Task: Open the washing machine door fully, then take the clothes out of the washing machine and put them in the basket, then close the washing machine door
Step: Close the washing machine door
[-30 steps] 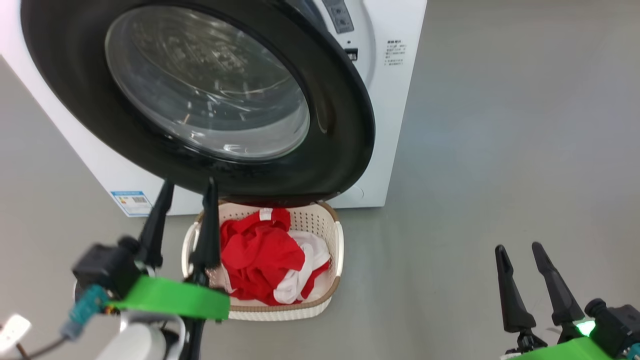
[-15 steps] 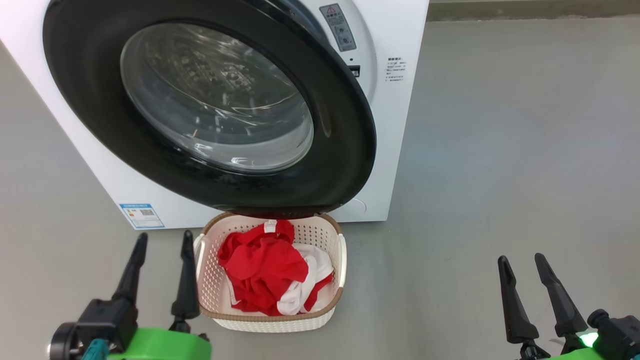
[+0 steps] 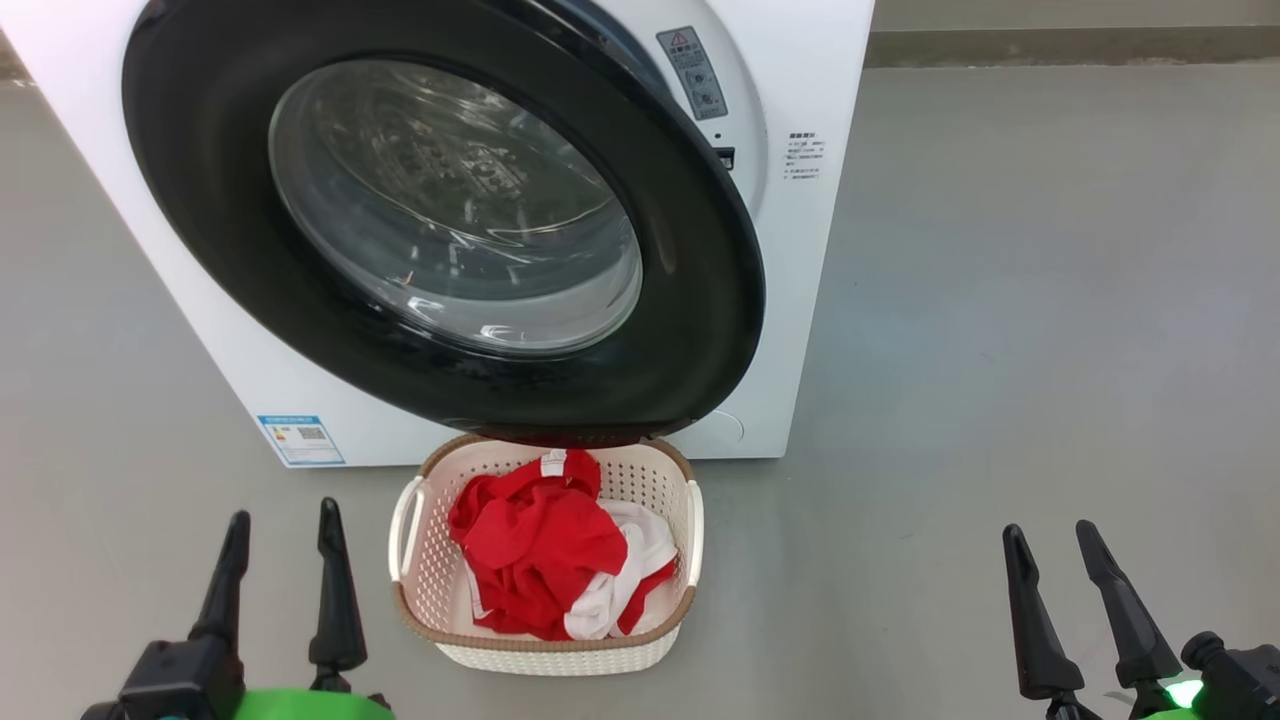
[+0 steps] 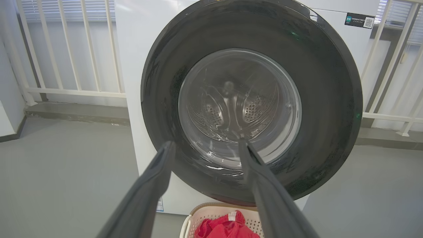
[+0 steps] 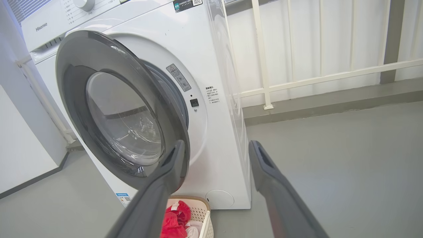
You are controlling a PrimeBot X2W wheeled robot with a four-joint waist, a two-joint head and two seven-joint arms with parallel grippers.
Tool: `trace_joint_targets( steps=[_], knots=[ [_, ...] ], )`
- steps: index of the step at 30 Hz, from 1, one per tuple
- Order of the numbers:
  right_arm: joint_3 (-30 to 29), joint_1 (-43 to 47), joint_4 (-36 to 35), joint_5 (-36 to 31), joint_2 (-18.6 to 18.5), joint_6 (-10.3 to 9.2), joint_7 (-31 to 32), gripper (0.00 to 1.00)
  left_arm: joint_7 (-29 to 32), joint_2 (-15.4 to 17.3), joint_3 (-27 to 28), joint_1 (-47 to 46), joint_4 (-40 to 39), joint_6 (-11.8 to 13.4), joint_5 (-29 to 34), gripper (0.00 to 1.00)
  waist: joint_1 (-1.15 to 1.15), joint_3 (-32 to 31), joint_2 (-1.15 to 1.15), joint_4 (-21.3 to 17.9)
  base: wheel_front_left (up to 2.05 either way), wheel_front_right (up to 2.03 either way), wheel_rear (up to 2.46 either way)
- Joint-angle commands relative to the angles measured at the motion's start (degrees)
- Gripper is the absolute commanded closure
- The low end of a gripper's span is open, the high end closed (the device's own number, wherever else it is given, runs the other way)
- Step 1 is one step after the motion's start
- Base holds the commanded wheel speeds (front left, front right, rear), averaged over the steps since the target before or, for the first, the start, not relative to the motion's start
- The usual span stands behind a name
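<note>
The washing machine (image 3: 790,300) stands at the top of the head view. Its door (image 3: 690,300) with the black rim hangs ajar, its right edge standing off the white front (image 5: 214,132). Below the door on the floor sits the basket (image 3: 420,590), holding the red and white clothes (image 3: 540,550). My left gripper (image 3: 283,515) is open at the lower left, just left of the basket, with nothing between its fingers. Low at the right, far from the basket, my right gripper (image 3: 1048,535) is also open and holds nothing. Along the left gripper (image 4: 206,145) I face the door's glass (image 4: 238,105).
Grey floor (image 3: 1000,300) stretches out to the right of the machine. A white railing (image 5: 297,79) on a raised kerb (image 5: 330,105) runs behind it. A white wall panel (image 5: 19,148) stands to the machine's left.
My left gripper has drawn back and down from the door's lower rim to the lower left, still open. The head camera has shifted a little. The right gripper has hardly moved.
</note>
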Motion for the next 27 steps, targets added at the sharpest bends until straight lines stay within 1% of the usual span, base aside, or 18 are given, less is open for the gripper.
trace_joint_targets(
  steps=[1, 6, 9, 17, 18, 19, 20, 21, 22, 27],
  knots=[
    [1.1, -0.4, -1.3, 1.0, -0.6, 0.09, -0.7, 0.00, -0.5, 0.7, 2.8, -0.8, -0.6, -0.1, 1.2, 0.00, 0.00, 0.0, 0.00, 0.3, 0.00, 0.00, 0.00],
    [1.1, -0.3, -1.2, 1.0, -0.6, 0.09, -0.8, 0.00, -0.5, 0.7, 3.5, -0.3, 0.6, 0.0, 3.0, 0.00, 0.00, -0.1, 0.00, 0.8, 0.00, 0.00, 0.00],
    [1.0, -0.3, -1.1, 1.0, -0.6, 0.09, -0.8, 0.00, -0.5, 0.2, 4.6, 0.1, 1.1, 0.2, 3.5, 0.00, 0.00, 0.0, 0.00, 1.1, 0.00, 0.00, 0.00],
    [0.5, -0.5, -1.1, 0.6, -0.6, 0.09, -0.8, 0.00, -0.5, -1.2, 5.5, 0.0, 1.0, -0.9, 4.9, 0.00, 0.00, 0.6, 0.00, 3.8, 0.00, 0.00, 0.00],
    [0.6, -0.6, -1.0, 0.6, -0.6, 0.09, -0.7, 0.02, -0.5, -1.3, 5.6, 0.1, 0.9, -1.0, 5.1, 0.00, 0.00, 0.6, 0.00, 4.1, 0.00, 0.00, 0.00],
    [0.7, -0.7, -1.0, 0.4, -0.6, 0.09, -0.6, 0.46, -0.5, -1.4, 5.6, 0.1, 0.9, -1.0, 5.2, 0.00, 0.00, 0.7, 0.00, 4.4, 0.00, 0.00, 0.00],
    [0.8, -0.9, -1.1, 0.3, -0.6, 0.09, -0.5, 0.67, -0.5, -1.5, 5.7, 0.2, 0.9, -1.1, 5.3, 0.00, 0.00, 0.7, 0.00, 4.8, 0.00, 0.00, 0.00],
    [1.0, -1.0, -1.1, 0.1, -0.6, 0.09, -0.3, 0.94, -0.5, -1.6, 5.7, 0.2, 0.8, -1.1, 5.4, 0.00, 0.00, 0.8, 0.00, 5.2, 0.00, 0.00, 0.00],
    [1.2, -1.2, -1.2, -0.1, -0.6, 0.09, -0.2, 1.00, -0.5, -1.6, 5.7, 0.3, 0.8, -1.3, 5.5, 0.00, 0.00, 0.9, 0.00, 5.5, 0.00, 0.00, 0.00],
    [2.4, -3.3, -1.4, -1.0, -0.6, 0.09, 1.0, 1.00, -0.5, -1.9, 5.7, 0.1, 0.2, -1.7, 6.1, 0.00, 0.00, 1.8, 0.00, 7.7, 0.00, 0.00, 0.00]
  ],
)
